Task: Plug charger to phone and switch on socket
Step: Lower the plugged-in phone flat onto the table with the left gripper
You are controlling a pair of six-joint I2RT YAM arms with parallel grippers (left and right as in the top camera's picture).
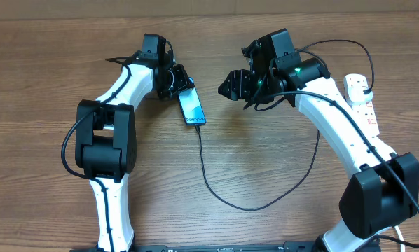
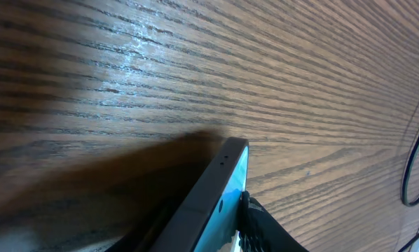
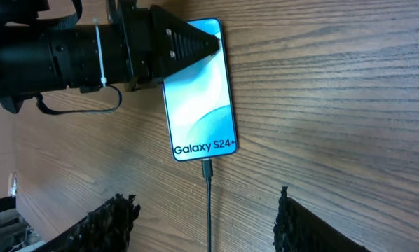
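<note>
- The wooden table (image 1: 265, 161) carries everything you are working with.
- The socket (image 1: 363, 108) lies at the table's right side, beside your right arm and well apart from the phone.
- Your left gripper (image 1: 176, 82) is part open at the phone's top end, with one finger (image 3: 188, 45) lying over the screen.
- Your right gripper (image 3: 204, 199) hangs near the phone's right side, its jaws spread wide and holding nothing.
- The phone (image 1: 192, 106) sits screen-up near the table's middle.
- The charger (image 1: 244, 206) has its connector tip seated in the phone's bottom port. Its cable loops toward the near edge, then climbs to the socket. You cannot tell whether the plug is seated there.
</note>
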